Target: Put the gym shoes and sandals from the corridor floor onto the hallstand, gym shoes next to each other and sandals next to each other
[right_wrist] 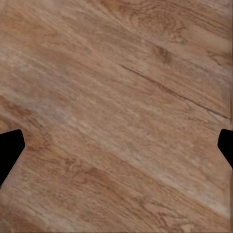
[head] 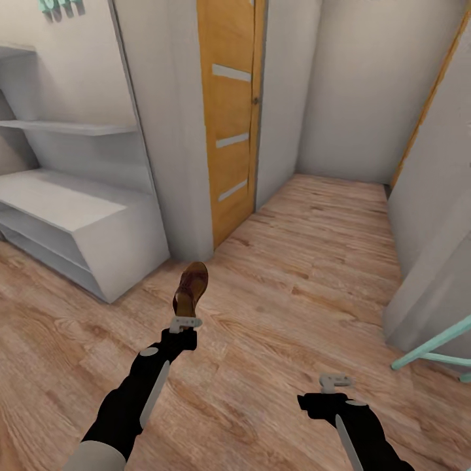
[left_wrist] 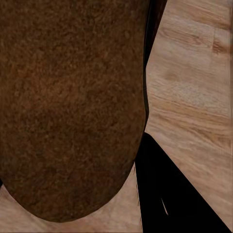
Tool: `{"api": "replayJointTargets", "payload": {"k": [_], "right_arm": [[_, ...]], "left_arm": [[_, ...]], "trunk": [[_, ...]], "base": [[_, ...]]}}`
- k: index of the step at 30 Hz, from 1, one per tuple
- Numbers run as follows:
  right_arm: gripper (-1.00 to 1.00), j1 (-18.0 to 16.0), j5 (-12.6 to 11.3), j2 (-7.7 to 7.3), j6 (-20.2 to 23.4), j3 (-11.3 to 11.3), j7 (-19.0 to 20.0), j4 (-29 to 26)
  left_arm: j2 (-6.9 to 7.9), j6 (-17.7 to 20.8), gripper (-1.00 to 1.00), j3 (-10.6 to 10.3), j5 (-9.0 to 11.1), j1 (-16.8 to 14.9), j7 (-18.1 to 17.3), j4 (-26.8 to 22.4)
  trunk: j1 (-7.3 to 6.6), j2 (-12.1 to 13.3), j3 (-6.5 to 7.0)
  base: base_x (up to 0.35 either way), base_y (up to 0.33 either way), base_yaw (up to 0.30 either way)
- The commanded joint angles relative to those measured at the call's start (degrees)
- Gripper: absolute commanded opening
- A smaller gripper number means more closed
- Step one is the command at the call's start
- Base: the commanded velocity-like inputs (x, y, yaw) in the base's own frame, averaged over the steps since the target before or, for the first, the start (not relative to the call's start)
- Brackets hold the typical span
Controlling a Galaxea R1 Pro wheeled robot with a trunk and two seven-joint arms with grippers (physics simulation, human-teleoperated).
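Note:
One dark brown sandal stands on end above the wood floor, its lower end clamped in my left gripper, which is shut on it. Up close its brown surface fills most of the left wrist view, beside a dark finger. My right gripper hovers open and empty over bare floor, its fingertips spread wide apart. The gym shoes and the other sandal are out of view. A low white bench-like rack with open shelves stands at the left; teal lettering above it leaves me unsure whether this is the hallstand.
An orange wooden door is set in the wall ahead, and the corridor floor runs on beyond it. White walls close in on the right, with teal bars of some frame low at the right edge.

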Motion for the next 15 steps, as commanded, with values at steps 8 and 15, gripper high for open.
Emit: {"api": "replayJointTargets", "payload": {"k": [8,15], "right_arm": [[1.00,0.0,0.0,0.10,0.3,0.0,0.1,-0.1],[1.00,0.0,0.0,0.10,0.3,0.0,0.1,-0.1]], "left_arm": [[-0.01,0.4,-1.00,-0.1,0.0,0.0,-0.2,-0.1],[-0.01,0.4,-1.00,-0.1,0.0,0.0,-0.2,-0.1]], "trunk": [[0.03,0.0,0.48],[0.03,0.0,0.57]], "base": [[0.342,0.000,-0.154],[0.342,0.000,-0.024]]}}
